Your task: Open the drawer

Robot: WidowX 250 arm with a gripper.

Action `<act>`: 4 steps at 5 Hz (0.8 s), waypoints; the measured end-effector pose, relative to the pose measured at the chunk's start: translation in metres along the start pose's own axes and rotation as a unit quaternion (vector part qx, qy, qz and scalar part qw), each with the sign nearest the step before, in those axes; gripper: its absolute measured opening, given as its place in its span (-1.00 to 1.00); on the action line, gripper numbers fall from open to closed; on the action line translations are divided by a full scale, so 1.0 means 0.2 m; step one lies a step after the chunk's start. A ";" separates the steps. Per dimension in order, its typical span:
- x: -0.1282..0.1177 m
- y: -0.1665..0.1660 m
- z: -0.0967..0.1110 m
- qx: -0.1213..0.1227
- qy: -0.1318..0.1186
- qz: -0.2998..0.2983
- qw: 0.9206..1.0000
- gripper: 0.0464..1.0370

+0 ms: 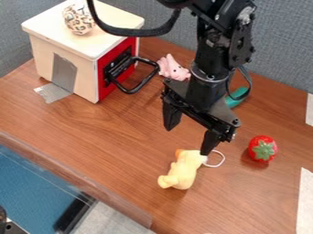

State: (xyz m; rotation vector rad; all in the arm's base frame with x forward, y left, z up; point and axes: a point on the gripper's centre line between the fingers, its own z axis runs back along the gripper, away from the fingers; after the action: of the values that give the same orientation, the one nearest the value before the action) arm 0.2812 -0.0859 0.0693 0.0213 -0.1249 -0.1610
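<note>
Yellow and soft, a plush toy [182, 171] lies close to the camera on the wooden bench [110, 141], its white cord loop [220, 161] beside one fingertip of the black gripper [187, 141]. The jaws stand well apart with nothing clamped between them, pointing down at the bench. That fingertip overlaps the toy's head in the view, and whether it touches or only hangs above I cannot tell. So the first likely trouble is a snag: a low sideways move could catch the cord and drag the toy along. Going outward, the black handle [145, 82] lies beyond the jaws, toward the upper left of the view, well outside their gap and apart from both fingers. It is a thin loop jutting from the red drawer [126, 74], which looks shut in the pale cabinet [44, 57]. Coming in askew, a finger might strike the bar rather than slip behind it; too shallow a hold would probably slide off once pulling starts. A pull out of line with the drawer could jam it or twist the cabinet, though grey tape stuck onto the bench seems meant to anchor it. Just past the handle, the pink toy [173, 71] sits near the opening path and may get knocked if the jaws swing wide.
</note>
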 end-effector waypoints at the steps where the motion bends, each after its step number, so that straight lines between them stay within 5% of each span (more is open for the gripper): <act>1: -0.02 0.00 -0.04 0.003 0.017 0.000 1.000 0.93; 4: 0.30 0.35 -0.10 0.049 0.016 0.086 0.995 0.93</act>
State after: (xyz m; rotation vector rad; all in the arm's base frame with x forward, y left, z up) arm 0.3532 -0.0272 0.0598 0.1102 -0.1023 0.0166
